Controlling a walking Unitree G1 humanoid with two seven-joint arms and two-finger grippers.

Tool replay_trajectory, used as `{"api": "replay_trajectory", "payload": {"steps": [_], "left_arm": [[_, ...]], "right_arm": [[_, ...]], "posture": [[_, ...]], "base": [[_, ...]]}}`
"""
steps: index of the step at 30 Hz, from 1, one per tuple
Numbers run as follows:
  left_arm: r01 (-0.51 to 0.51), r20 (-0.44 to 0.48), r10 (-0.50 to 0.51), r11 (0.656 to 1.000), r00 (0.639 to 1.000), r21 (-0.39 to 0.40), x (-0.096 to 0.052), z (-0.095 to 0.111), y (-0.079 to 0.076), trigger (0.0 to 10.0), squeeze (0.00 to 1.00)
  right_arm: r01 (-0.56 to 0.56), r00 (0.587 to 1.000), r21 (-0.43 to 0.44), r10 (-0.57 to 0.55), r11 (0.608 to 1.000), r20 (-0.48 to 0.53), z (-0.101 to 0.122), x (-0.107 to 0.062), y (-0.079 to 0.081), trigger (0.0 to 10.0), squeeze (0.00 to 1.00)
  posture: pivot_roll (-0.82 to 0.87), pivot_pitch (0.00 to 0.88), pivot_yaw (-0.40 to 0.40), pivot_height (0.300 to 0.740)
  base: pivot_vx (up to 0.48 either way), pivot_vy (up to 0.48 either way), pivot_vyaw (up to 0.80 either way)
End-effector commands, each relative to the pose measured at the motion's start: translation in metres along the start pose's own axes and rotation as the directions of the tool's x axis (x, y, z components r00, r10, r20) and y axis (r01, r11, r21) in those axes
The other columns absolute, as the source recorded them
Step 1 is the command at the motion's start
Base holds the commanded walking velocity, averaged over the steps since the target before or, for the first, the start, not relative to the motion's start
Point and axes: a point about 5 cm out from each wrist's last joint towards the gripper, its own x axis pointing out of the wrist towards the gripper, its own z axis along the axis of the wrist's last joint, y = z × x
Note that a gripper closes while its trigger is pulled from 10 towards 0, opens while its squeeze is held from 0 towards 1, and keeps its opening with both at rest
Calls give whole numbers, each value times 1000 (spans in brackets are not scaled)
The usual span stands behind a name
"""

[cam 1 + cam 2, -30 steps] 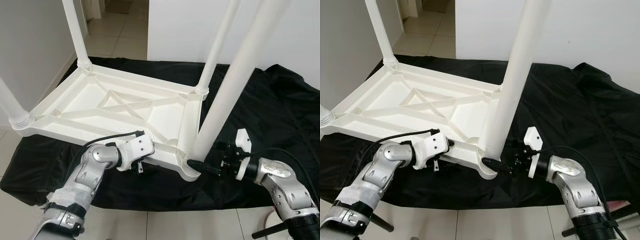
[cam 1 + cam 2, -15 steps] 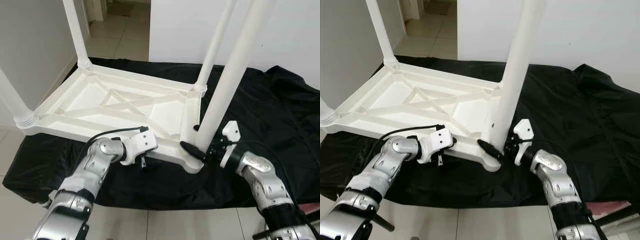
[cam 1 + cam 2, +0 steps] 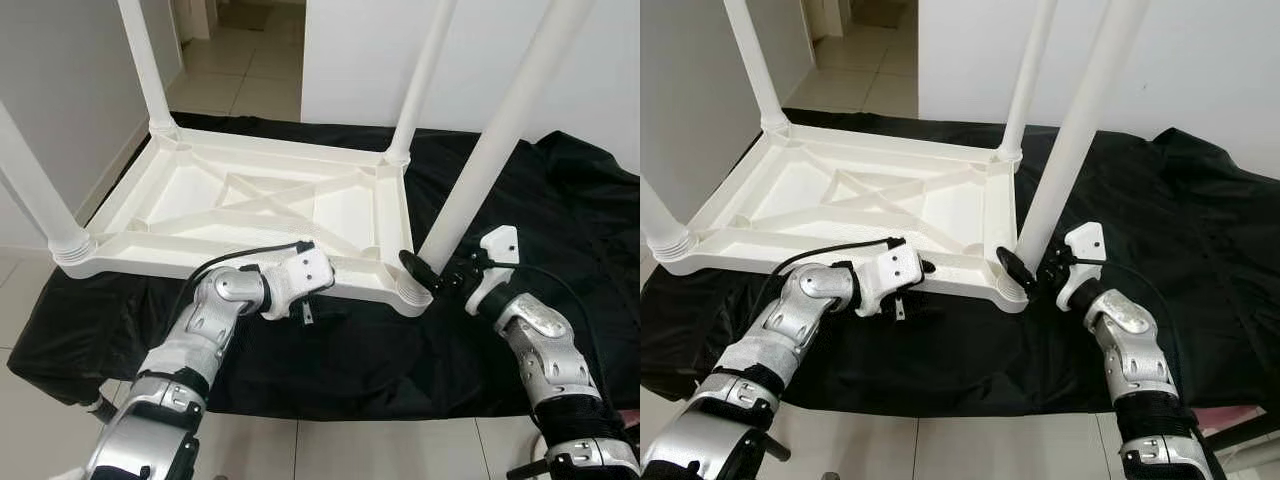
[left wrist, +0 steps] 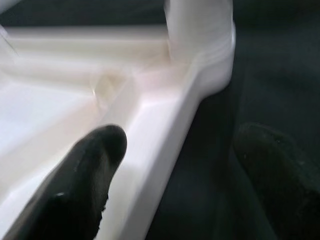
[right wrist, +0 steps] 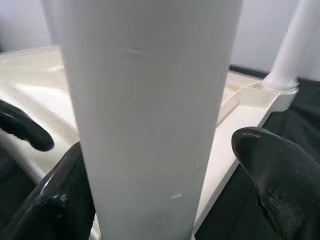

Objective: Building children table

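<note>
The children's table [image 3: 260,205] is lying upside down on a black cloth [image 3: 560,230] spread over a low surface, with three legs standing up from its corners and the fourth leg [image 3: 495,140] leaning out over the near right corner socket [image 3: 408,290]. That tilt is the main risk, as I judge it: the leg's foot is sitting at the socket at an angle, so pushing or turning it now could jam it crooked or let it skid off onto the cloth. The long leg could also swing over if the hold is slipping, and the tabletop could be sliding on the loose cloth.

The right pincer [image 3: 432,278] is closing around the base of the leaning leg, one black finger [image 5: 47,200] against it and the other finger [image 5: 280,170] just beside it. The left pincer [image 4: 175,180] is standing fairly wide, straddling the table's near rim [image 4: 165,130], one finger [image 4: 85,175] resting inside the frame.
</note>
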Motion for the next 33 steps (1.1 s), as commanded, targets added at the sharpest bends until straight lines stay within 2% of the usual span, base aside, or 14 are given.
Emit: {"api": "replay_trajectory", "payload": {"steps": [1, 2, 6, 12, 13, 14, 19, 27, 28, 29, 30, 33], "left_arm": [[-346, 15, 347, 936, 938, -66, -2, 0, 12, 10000, 0], [-346, 15, 347, 936, 938, -66, -2, 0, 12, 10000, 0], [-329, 25, 339, 926, 940, -184, -2, 1, -2, 10000, 0], [-360, 21, 373, 906, 927, -221, -5, 2, -4, 10000, 0], [-370, 24, 385, 901, 923, -225, -7, 3, -4, 10000, 0], [-384, 11, 397, 895, 918, -228, -9, 4, -4, 10000, 0], [-401, 4, 413, 886, 911, -232, -14, 7, -4, 10000, 0], [-408, -2, 420, 879, 907, -247, -16, 9, -4, 10000, 0], [-404, -5, 416, 880, 909, -251, -16, 9, -5, 10000, 0], [-404, -5, 416, 880, 909, -251, -16, 9, -5, 10000, 0], [-399, -2, 412, 881, 911, -256, -15, 10, -7, 10000, 0], [-394, -3, 407, 881, 913, -264, -12, 12, -12, 10000, 0]], "right_arm": [[0, 1000, -11, 0, 1000, -7, -4, 0, 5, 10000, 0], [0, 1000, -11, 0, 1000, -7, -4, 0, 5, 10000, 0], [19, 999, 1, -19, 1000, -32, -13, 1, 10, 10000, 0], [44, 998, -2, -44, 999, -46, -17, 1, 7, 10000, 0], [54, 998, -7, -55, 999, -44, -17, 1, 5, 4353, 0], [79, 996, -12, -79, 997, -43, -16, 2, 1, 0, 0], [123, 991, -28, -124, 992, -51, -16, 2, -7, 0, 0], [155, 986, -43, -157, 987, -56, -16, 1, -12, 0, 0], [168, 984, -46, -171, 985, -55, -16, 0, -12, 588, 0], [168, 984, -46, -171, 985, -55, -16, 0, -12, 588, 0], [195, 978, -47, -198, 980, -66, -17, 0, -12, 10000, 0], [283, 956, -33, -285, 959, -77, -18, -3, -12, 10000, 0]], "posture": [[-20, 6, -37, 740], [-20, 6, -37, 740], [-17, 8, -43, 740], [-10, 4, -49, 740], [-6, 2, -52, 740], [-3, 0, -55, 740], [3, 0, -58, 740], [2, 0, -56, 740], [0, 0, -55, 740], [0, 0, -55, 740], [-6, 0, -52, 740], [-12, 0, -48, 740]], "base": [[0, 0, 0], [0, 0, 0], [0, 0, 0], [0, 0, 0], [0, 0, 0], [0, 0, 0], [0, 0, 0], [0, 0, 0], [0, 0, 0], [0, 0, 0], [0, 0, 0], [0, 0, 0]]}}
